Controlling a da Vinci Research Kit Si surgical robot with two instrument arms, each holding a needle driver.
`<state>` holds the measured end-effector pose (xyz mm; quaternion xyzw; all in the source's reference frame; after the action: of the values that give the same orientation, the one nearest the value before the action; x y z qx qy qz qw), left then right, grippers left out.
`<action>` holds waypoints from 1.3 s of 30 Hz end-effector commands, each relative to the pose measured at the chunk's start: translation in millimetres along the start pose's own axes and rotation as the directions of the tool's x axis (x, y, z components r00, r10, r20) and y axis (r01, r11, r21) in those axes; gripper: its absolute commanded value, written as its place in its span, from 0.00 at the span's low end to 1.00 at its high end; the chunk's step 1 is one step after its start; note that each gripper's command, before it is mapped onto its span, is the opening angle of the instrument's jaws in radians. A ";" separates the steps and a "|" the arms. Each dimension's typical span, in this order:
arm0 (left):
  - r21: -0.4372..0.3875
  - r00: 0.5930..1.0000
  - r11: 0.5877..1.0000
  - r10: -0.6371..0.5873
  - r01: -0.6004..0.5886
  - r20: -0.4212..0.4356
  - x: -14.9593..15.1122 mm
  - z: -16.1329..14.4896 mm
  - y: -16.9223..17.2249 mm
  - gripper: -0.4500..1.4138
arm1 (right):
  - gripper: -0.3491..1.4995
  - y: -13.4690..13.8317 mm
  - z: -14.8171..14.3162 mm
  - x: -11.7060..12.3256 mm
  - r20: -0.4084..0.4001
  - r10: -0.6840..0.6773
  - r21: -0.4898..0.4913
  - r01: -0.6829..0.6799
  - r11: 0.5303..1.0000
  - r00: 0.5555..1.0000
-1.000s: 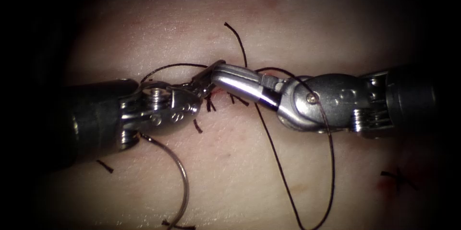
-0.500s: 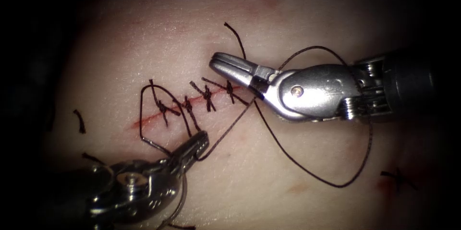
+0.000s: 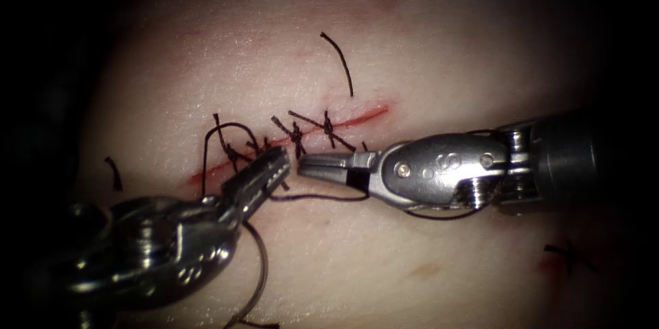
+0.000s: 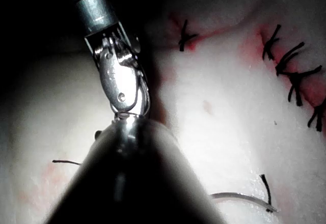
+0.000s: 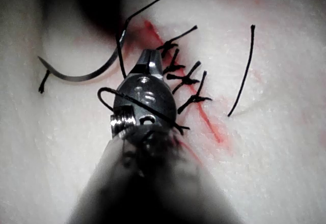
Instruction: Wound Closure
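The tissue [image 3: 425, 40] carries a slanting red cut [image 3: 357, 117] crossed by several dark stitches [image 3: 296, 135]. My left tool [image 3: 280, 157] comes up from the lower left, with its tip at the cut's left part and its jaws shut on the thread [image 3: 316, 197]. That strand runs right to my right tool [image 3: 302, 164], which lies just below the cut, tip to tip with the left. Its jaws are shut with nothing visible in them, and thread loops around its body [image 5: 133, 98]. The curved needle [image 3: 262, 270] lies free on the tissue, below the left tool, also seen as needle [image 5: 76, 74] and needle [image 4: 239, 197].
A loose thread end [image 3: 341, 61] curls on the tissue above the cut. Short cut ends of thread lie at the far left [image 3: 113, 172]. A dark mark with red fluid [image 3: 568, 255] sits at the lower right. Red fluid lines the cut.
The left tool rose from the lower edge to the cut with its thread. The right tool dropped from above the cut to just below it, and the wide thread loop drew in close around it.
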<state>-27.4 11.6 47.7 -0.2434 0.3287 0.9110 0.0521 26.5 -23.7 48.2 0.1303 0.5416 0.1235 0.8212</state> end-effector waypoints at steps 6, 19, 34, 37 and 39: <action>-0.009 0.999 1.000 0.027 -0.027 0.018 -0.8 4.3 -0.3 0.00 | 0.00 -0.9 0.2 -0.2 -0.074 -0.018 0.166 0.030 0.986 0.997; -0.072 0.993 0.993 0.099 -0.094 0.057 -3.9 12.2 4.0 0.00 | 0.00 -0.8 0.1 0.1 -0.263 0.024 0.313 0.061 0.948 0.965; -0.096 0.989 0.988 0.126 -0.119 0.081 -6.7 12.6 10.5 0.00 | 0.00 1.8 -0.5 1.7 -0.532 0.118 0.148 -0.046 0.988 0.839; -0.098 0.989 0.989 0.123 -0.115 0.085 -6.1 11.3 11.0 0.00 | 0.00 2.3 -0.5 1.9 -0.508 0.100 0.073 -0.073 0.995 0.855; -0.099 0.989 0.989 0.119 -0.110 0.087 -5.6 10.3 11.3 0.00 | 0.25 2.5 -0.4 1.9 -0.479 0.096 0.018 -0.100 0.995 0.873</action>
<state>-29.2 8.8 62.7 -0.1832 0.2948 0.9378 0.0034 26.0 -20.2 47.0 0.1152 0.7175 0.2011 0.6569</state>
